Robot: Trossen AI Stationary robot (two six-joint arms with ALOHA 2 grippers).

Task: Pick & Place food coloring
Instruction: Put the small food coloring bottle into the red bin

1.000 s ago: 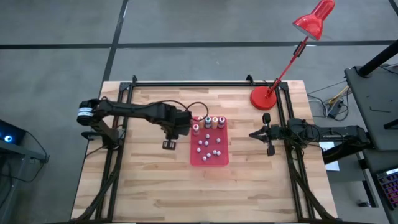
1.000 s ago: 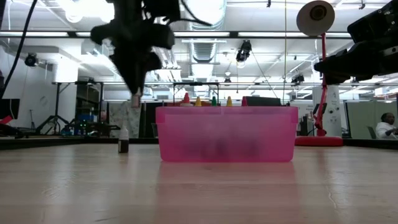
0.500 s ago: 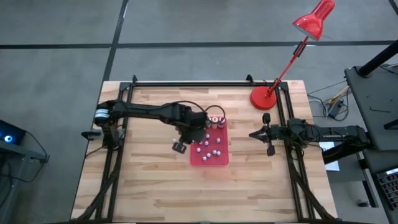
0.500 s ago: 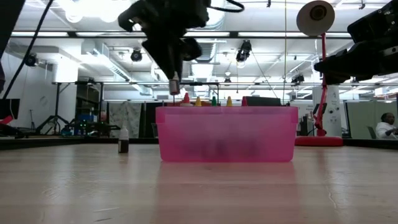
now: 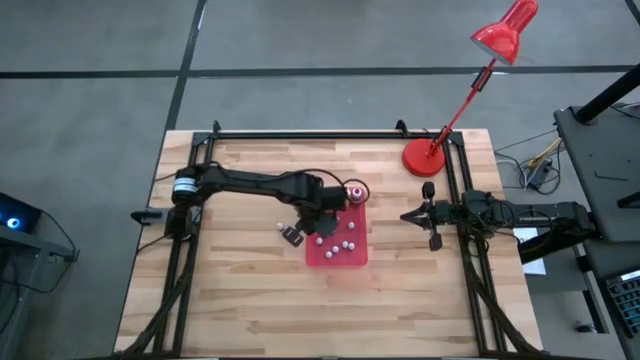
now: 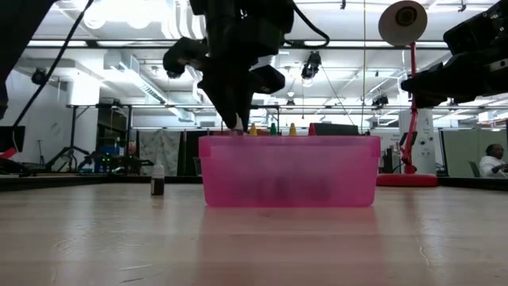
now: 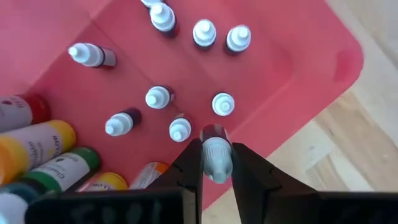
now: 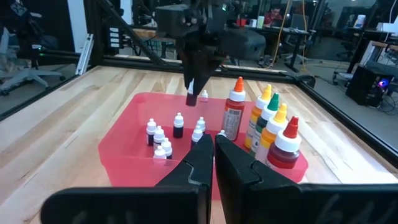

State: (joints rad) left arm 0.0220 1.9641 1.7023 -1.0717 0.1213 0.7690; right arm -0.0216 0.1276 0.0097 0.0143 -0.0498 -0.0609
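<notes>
Your left gripper point(image 7: 217, 163), fingers clamped on one small food coloring bottle point(image 7: 216, 152), hangs over the red tray point(image 5: 355, 258); right gripper point(image 5: 407, 215), fingers together, waits beside the tray.

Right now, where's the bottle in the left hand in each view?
Left wrist: bottle low centre, between the fingers.
Right wrist: upper centre, in the left hand above the red tray.
High: hidden under the hand, over the tray's left half.
Low: not clearly visible; hand tip sits just above the rim, left part.
Shared landmark: the red tray.
</notes>
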